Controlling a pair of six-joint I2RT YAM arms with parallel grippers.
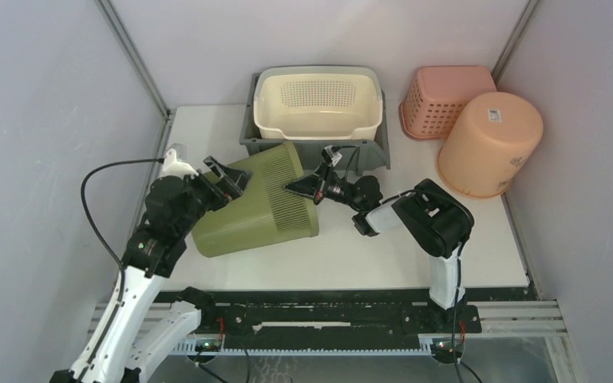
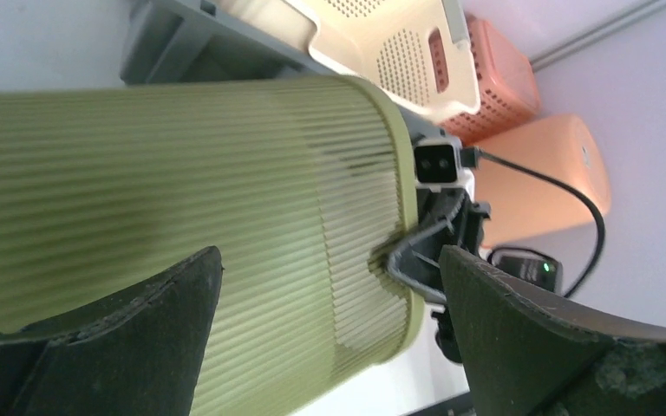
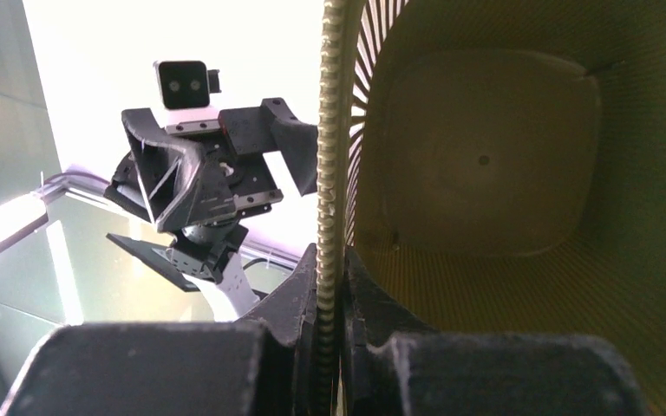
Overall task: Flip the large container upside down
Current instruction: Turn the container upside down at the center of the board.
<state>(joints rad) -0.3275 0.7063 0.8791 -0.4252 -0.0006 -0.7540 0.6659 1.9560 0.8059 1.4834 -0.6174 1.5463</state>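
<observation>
The large container is an olive green ribbed bin (image 1: 259, 206) lying on its side on the white table, its open mouth facing right. My right gripper (image 1: 307, 185) is shut on the bin's rim (image 3: 329, 130), one finger inside and one outside; the right wrist view looks into the bin's hollow inside (image 3: 486, 156). My left gripper (image 1: 225, 177) is open at the upper left side of the bin, near its closed base. In the left wrist view its fingers (image 2: 329, 260) stand wide apart over the ribbed wall (image 2: 182, 199), with the right gripper (image 2: 425, 251) on the rim beyond.
A grey crate (image 1: 255, 145) holding a cream perforated basket (image 1: 319, 100) stands just behind the bin. A pink basket (image 1: 447, 96) and an orange bucket (image 1: 491, 144) turned upside down stand at the back right. Walls close in the left, back and right.
</observation>
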